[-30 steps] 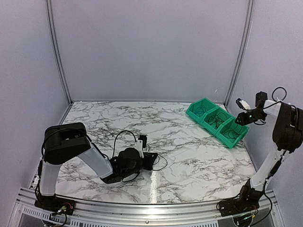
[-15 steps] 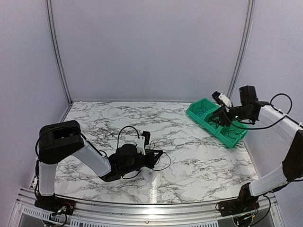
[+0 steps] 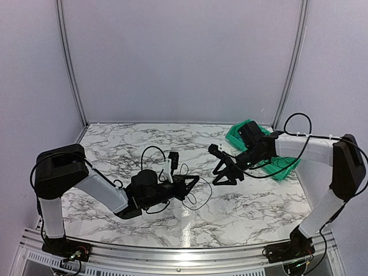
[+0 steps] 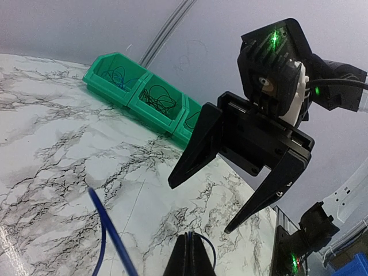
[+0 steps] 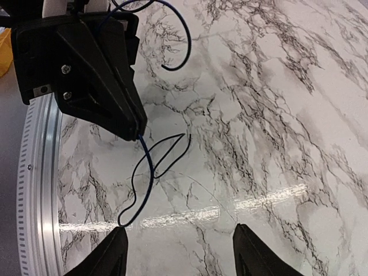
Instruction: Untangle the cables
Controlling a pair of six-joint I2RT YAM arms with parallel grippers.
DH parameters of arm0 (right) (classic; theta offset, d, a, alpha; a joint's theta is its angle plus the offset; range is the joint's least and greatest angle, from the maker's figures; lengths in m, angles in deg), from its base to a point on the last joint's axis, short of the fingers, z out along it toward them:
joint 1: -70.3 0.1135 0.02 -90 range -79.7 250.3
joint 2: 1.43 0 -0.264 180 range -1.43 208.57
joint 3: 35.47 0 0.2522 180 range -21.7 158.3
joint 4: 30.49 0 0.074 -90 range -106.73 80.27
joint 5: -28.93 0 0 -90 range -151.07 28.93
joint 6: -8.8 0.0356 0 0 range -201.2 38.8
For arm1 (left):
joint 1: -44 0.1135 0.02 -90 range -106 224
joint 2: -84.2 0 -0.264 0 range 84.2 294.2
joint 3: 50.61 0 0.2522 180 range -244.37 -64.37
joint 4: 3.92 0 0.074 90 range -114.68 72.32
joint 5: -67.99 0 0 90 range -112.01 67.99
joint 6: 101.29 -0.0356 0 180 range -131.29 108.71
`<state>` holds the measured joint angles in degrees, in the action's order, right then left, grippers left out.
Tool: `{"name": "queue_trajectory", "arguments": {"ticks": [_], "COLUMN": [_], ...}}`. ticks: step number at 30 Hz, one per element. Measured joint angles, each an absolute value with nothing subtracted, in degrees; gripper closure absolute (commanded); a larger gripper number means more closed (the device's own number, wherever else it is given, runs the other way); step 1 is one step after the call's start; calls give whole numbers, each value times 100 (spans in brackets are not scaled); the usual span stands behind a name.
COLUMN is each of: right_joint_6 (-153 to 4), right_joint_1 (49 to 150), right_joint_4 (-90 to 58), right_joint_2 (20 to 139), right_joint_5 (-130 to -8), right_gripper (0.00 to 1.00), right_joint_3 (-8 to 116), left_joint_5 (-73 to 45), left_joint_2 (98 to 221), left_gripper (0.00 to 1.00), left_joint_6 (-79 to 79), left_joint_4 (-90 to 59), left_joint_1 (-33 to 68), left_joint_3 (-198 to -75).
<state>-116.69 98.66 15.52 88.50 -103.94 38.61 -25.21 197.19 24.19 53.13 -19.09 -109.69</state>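
My left gripper (image 3: 194,182) is shut on a thin blue cable (image 5: 146,167) and holds it just above the marble table. In the left wrist view the closed fingertips (image 4: 192,244) pinch the blue cable (image 4: 109,230), which loops to the left. Loops of the same cable (image 5: 172,149) hang under the gripper; loose loops show in the top view (image 3: 192,198). My right gripper (image 3: 223,172) is open and empty, facing the left gripper's tip (image 5: 138,132) at close range. Its spread jaws fill the left wrist view (image 4: 199,207), and the right wrist view shows them wide apart (image 5: 179,229).
Three joined green bins (image 3: 286,165) stand at the back right behind the right arm; they hold more thin coiled cables (image 4: 161,100). The metal rail of the table's front edge (image 5: 40,190) runs well away from the left gripper. Walls close the table on three sides.
My right arm has swung from over the green bins down to the table's middle, opposite the left gripper. My left gripper has reached a little right, lifting the cable.
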Motion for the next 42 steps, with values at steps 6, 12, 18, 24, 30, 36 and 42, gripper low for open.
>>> {"name": "queue_trajectory", "arguments": {"ticks": [6,12,18,24,30,36,42], "right_joint_6": [-11535,-11258,-11118,-11120,-11122,-11122,-11122], "right_joint_1": [10268,10417,10417,10542,10544,10443,10443], "right_joint_4": [1547,1488,1383,1064,935,1077,1095], "right_joint_2": [9265,9600,9880,9886,9847,9849,9849], "right_joint_5": [-10776,-11010,-11089,-11144,-10829,-10545,-10435], "right_gripper": [38,84,100,100,100,100,100], "right_joint_3": [4187,4265,4265,4241,4066,3972,3972], "left_joint_5": [-2451,-2440,-2480,-2720,-3385,-3754,-3780], "left_joint_2": [19719,19678,19494,19151,18482,18187,18093], "left_gripper": [100,100,98,95,81,100,83], "left_joint_6": [2437,2448,2452,2452,2518,2660,2712], "left_joint_4": [5324,5330,5431,5433,5759,6310,6487], "left_joint_1": [-1909,-1909,-1909,-1912,-1652,-1276,-1212], "left_joint_3": [-10967,-10958,-10790,-10276,-9476,-8962,-8676]}}
